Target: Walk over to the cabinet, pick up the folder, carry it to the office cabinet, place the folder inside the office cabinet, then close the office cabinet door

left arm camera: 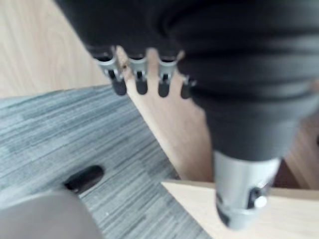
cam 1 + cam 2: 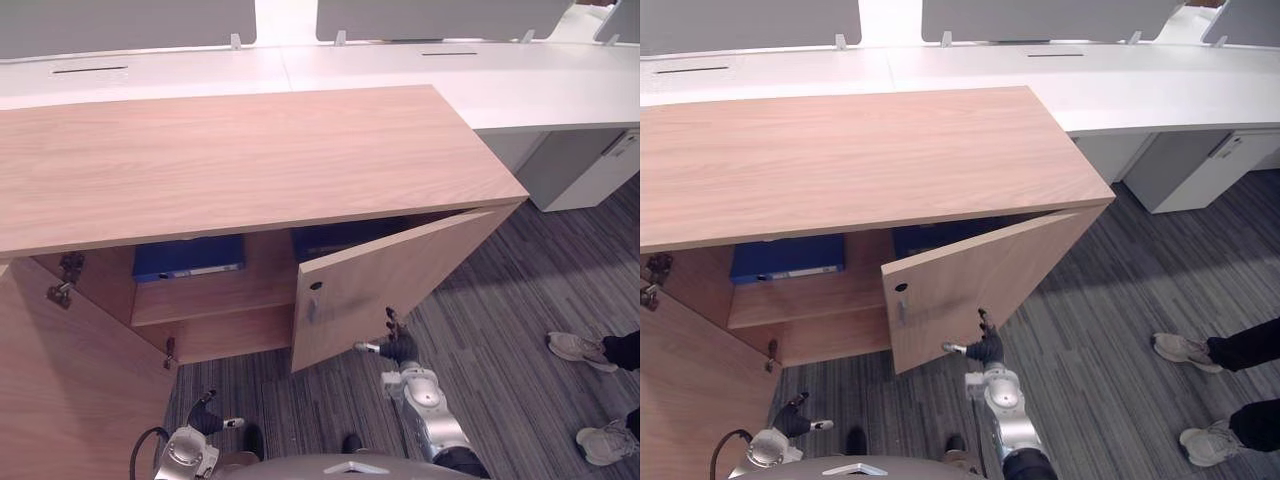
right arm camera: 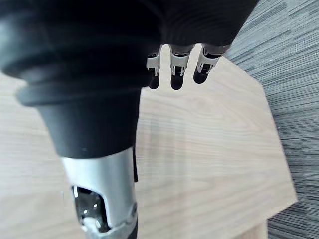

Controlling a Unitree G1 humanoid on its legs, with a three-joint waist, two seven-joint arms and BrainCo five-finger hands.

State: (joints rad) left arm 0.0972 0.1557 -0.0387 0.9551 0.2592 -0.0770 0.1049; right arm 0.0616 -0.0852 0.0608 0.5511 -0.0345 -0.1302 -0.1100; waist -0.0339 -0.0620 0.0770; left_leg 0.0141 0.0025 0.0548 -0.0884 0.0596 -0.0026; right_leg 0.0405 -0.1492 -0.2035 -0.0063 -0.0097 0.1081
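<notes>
Right hand (image 2: pixel 987 350), fingers straight, at the open door's (image 2: pixel 980 280) lower edge; blue folder (image 2: pixel 787 257) looks shelved, so next push the door shut.

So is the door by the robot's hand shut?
No, open: the door stands ajar by the right hand, blue folder showing inside.

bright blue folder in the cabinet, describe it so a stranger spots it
Find the long light-wood office cabinet before the white desks. On its upper shelf, left side, lies the bright blue flat folder. Unlike the darker blue folder to its right, behind the half-open wooden door, it carries a white strip along its front edge.
</notes>
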